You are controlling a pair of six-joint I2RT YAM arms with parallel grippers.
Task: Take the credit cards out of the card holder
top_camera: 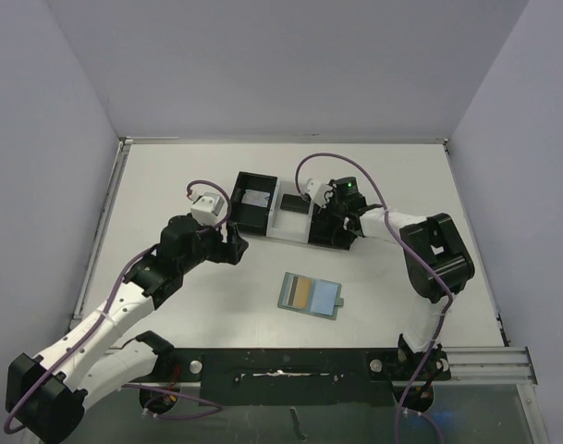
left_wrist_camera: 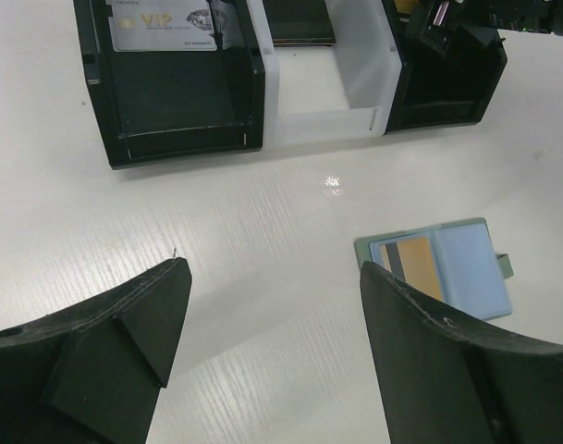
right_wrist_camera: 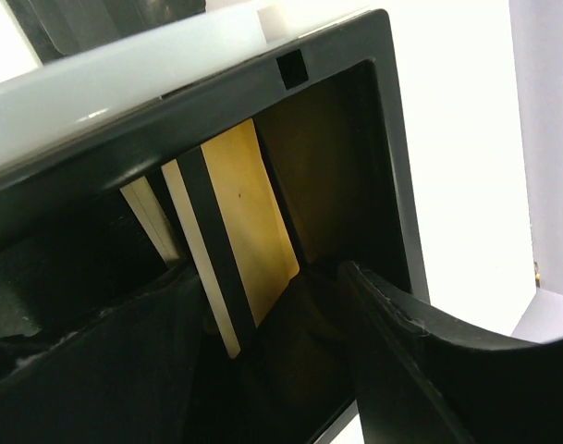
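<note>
The card holder (top_camera: 311,295) lies open on the table, grey-green rim with pale blue pockets (left_wrist_camera: 472,268). An orange card (left_wrist_camera: 416,268) with a dark stripe sits in its left pocket. My left gripper (left_wrist_camera: 274,277) hovers open over bare table to the left of the holder, with nothing between its fingers (top_camera: 233,242). My right gripper (top_camera: 335,222) reaches into the tray's right black compartment. There its jaws (right_wrist_camera: 272,305) stand open around a yellow card (right_wrist_camera: 249,231) with a black stripe, which leans inside the compartment.
A three-compartment tray (top_camera: 263,227) stands at the back. A silver VIP card (left_wrist_camera: 164,26) lies in its left black bin and a dark card (left_wrist_camera: 299,26) in the clear middle one. The walls of the right bin (right_wrist_camera: 392,148) close in on my right fingers.
</note>
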